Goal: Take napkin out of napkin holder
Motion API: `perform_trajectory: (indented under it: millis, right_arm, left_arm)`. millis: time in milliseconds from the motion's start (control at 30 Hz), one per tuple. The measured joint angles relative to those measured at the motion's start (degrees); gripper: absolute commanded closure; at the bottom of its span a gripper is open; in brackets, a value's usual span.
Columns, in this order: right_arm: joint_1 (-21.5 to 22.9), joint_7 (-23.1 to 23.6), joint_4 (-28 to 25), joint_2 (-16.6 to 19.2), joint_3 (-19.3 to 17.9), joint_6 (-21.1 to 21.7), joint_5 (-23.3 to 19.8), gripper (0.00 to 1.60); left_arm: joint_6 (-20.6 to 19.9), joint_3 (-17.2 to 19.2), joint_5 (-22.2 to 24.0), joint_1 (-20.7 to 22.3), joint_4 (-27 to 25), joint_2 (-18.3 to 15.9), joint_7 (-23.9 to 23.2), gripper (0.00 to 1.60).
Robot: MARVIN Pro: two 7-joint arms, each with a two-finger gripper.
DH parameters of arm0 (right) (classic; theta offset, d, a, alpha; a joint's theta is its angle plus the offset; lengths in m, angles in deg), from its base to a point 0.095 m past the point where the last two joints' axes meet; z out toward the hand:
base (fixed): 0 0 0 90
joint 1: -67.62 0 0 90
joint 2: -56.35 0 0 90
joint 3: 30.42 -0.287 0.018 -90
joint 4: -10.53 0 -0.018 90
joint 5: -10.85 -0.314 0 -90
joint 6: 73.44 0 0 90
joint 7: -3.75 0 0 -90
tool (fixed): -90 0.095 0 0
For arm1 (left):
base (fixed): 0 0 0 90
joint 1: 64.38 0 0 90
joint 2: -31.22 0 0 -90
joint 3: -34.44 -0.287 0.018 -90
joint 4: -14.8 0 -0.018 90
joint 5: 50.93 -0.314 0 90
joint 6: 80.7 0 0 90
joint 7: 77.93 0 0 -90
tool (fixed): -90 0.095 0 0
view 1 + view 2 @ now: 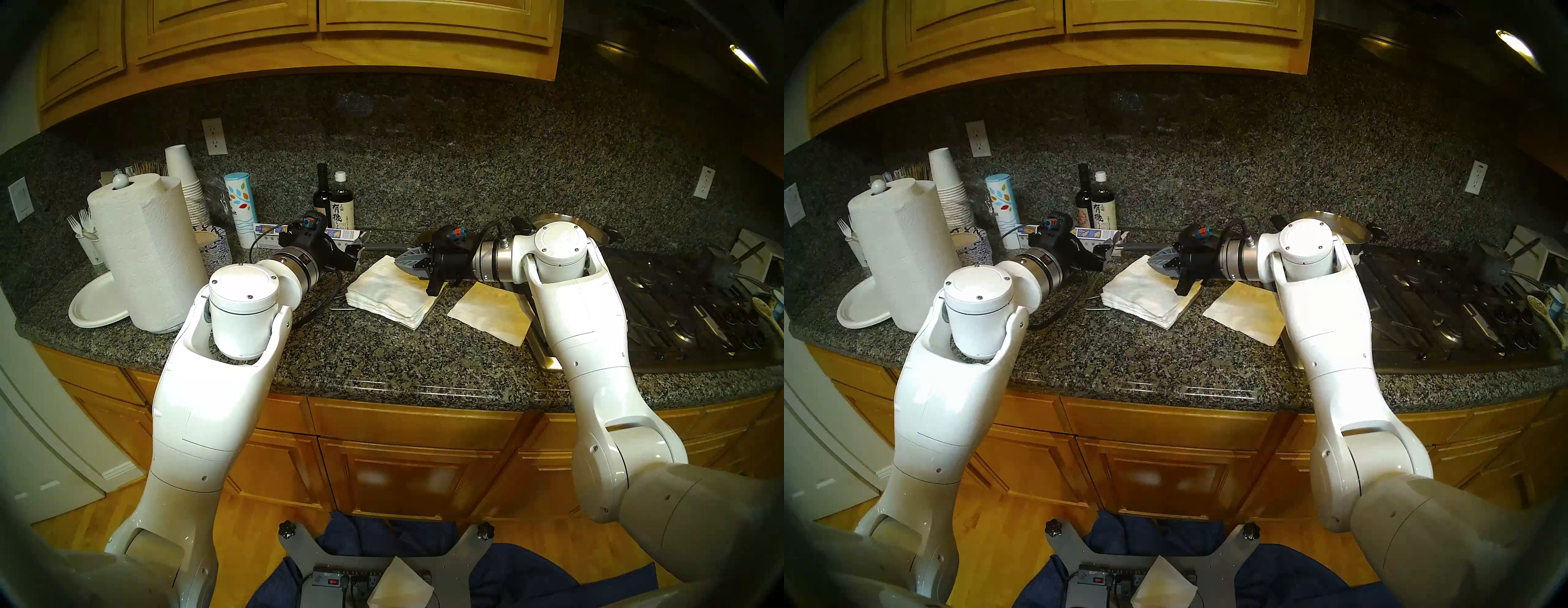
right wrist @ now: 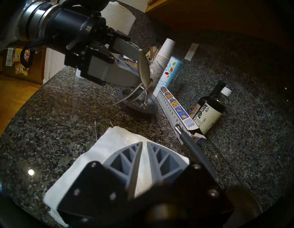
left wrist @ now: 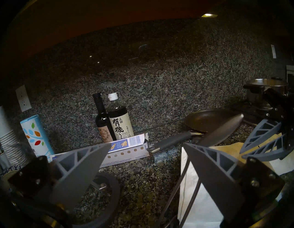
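Observation:
A stack of white napkins [image 1: 390,293] lies in the napkin holder, whose thin wire frame [image 2: 101,114] shows at the stack's left. The holder's arm is lifted, and its leaf-shaped tip [image 3: 222,130] leans on one finger of my left gripper [image 3: 147,144], which is open at the stack's far left. My right gripper [image 2: 144,142] hovers over the stack's far corner with its tips nearly touching. I cannot tell whether a sheet is pinched. One single napkin [image 1: 492,312] lies flat on the counter to the right of the stack.
A frying pan [image 3: 211,119] with a grey handle lies just behind the stack, with a long carton [image 3: 127,146] and two dark bottles [image 1: 335,204] nearby. A paper towel roll [image 1: 144,250], cups and plates stand at the left. The stove [image 1: 679,305] is at the right.

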Motion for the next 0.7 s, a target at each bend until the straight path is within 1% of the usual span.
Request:
perform_trajectory:
  millis: [200,533,700]
  right_arm:
    - [0.0,0.04,0.01,-0.23,-0.09,-0.16,-0.01,1.04]
    - [-0.01,0.2,-0.13,-0.35,-0.29,-0.24,-0.01,1.04]
    - [-0.01,0.33,-0.14,-0.35,-0.4,-0.27,-0.01,1.04]
  left_arm:
    - [0.05,-0.5,0.0,0.29,0.53,0.22,-0.25,0.0]
    - [0.23,-2.86,-0.1,1.62,2.12,0.88,-1.34,0.0]
    - [0.3,-3.18,-0.24,2.02,2.27,1.11,-1.49,0.0]
